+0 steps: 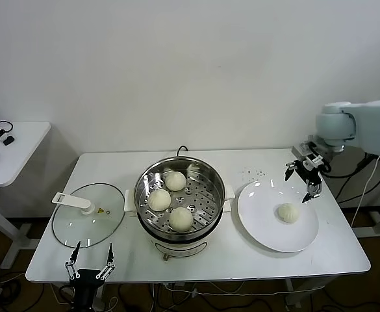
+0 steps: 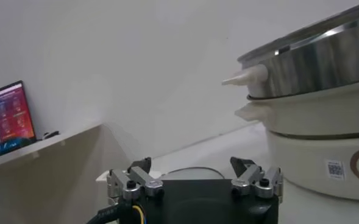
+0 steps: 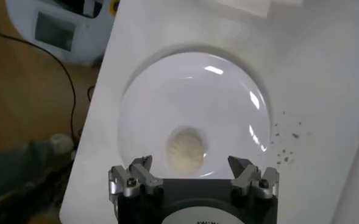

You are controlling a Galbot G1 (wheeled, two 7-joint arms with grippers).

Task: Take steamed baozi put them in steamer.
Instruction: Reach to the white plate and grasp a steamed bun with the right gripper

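Right gripper (image 1: 303, 182), jaws apart, hovers above the last small white pleated steamed baozi (image 1: 288, 212) lying below and between them on the flat white round plate (image 1: 261, 227); an off-centre descent could nudge it aside.

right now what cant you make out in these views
- Steamer base: head view, hidden under its own rim; left wrist view cuts off its right side.
- Last baozi on the plate: right wrist view, its near edge is hidden by the open right gripper.
- Dark specks beside the plate: too small to identify.
- Left gripper: arm cut off by the bottom edge, head view.
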